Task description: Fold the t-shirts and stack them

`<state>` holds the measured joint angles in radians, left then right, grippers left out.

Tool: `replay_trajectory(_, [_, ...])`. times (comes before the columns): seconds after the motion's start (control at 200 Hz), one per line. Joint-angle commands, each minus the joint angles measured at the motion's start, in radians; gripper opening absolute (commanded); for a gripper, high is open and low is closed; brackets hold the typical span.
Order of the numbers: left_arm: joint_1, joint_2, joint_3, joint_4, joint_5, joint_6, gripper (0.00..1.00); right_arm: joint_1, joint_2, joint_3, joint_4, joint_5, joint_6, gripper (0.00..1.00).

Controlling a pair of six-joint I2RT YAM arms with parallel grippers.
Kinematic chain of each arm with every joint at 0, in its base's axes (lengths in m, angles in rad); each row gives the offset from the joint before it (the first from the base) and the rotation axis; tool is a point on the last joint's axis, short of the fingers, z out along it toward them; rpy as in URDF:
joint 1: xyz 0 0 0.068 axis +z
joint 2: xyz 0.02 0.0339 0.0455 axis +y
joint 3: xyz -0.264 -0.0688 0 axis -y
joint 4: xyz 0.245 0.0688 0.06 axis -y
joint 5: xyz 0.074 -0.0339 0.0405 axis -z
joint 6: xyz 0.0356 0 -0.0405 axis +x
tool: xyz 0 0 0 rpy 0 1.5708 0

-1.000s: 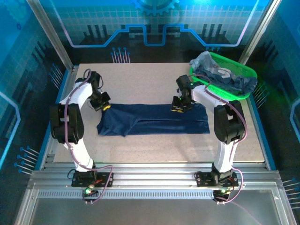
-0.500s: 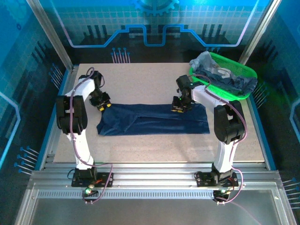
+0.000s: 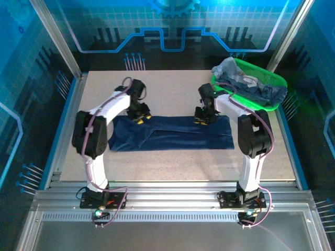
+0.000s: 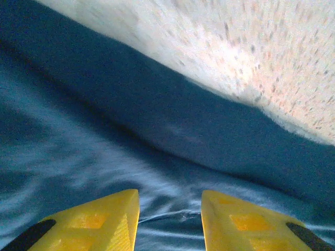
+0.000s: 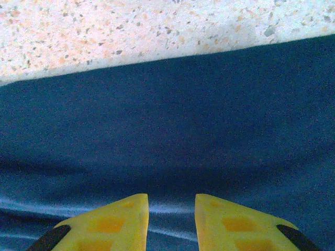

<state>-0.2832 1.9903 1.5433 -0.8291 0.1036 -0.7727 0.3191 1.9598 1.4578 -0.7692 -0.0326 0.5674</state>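
Navy shirt (image 3: 172, 133) lies mid-table as a long strip, 9 to 3: lengthwise fold looks done, cross folds left. L gripper (image 3: 140, 116) at its 11 edge, R gripper (image 3: 202, 119) at 1, both jaws parted, nothing pinched. More shirts (image 3: 246, 83) in basket (image 3: 276, 79) at 2, no stack yet.

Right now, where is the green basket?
In the top view, the green basket sits at the far right corner of the table, full of crumpled shirts, just beyond the right arm's end effector.
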Motion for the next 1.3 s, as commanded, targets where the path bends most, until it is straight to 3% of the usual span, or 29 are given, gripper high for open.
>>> replay_trajectory(0.0, [-0.06,0.092,0.071,0.0,0.025,-0.094,0.37,-0.038,0.014,0.026,-0.024,0.041,-0.005,0.31])
replay_trajectory(0.12, [-0.066,0.101,-0.029,-0.056,-0.033,-0.102,0.34,-0.08,0.024,0.044,-0.05,0.084,-0.04,0.31])
replay_trajectory(0.3, [-0.025,-0.075,-0.298,0.002,-0.067,-0.121,0.33,-0.118,0.085,0.086,-0.126,0.121,-0.099,0.31])
replay_trajectory(0.4, [0.006,-0.114,-0.347,0.025,-0.065,-0.114,0.34,-0.121,0.119,0.087,-0.176,0.128,-0.101,0.31])
replay_trajectory(0.52, [0.046,-0.025,-0.292,0.054,-0.044,-0.092,0.31,-0.104,0.123,0.033,-0.199,0.098,-0.07,0.31])
replay_trajectory(0.655, [0.079,0.192,0.004,0.008,-0.013,-0.018,0.28,-0.083,0.054,-0.066,-0.186,0.073,0.016,0.3])
replay_trajectory(0.88, [0.072,0.673,0.978,-0.235,0.047,0.141,0.29,-0.048,-0.065,-0.237,-0.164,0.032,0.23,0.3])
replay_trajectory(0.965, [0.065,0.764,1.157,-0.21,0.134,0.106,0.31,-0.01,-0.1,-0.304,-0.15,-0.029,0.32,0.3])
replay_trajectory(1.1, [0.053,0.654,1.049,-0.158,0.11,0.077,0.35,0.078,-0.15,-0.349,-0.127,-0.091,0.407,0.3])
replay_trajectory(1.296, [0.059,0.278,0.532,0.035,-0.008,0.007,0.36,0.1,-0.189,-0.173,-0.17,-0.052,0.342,0.33])
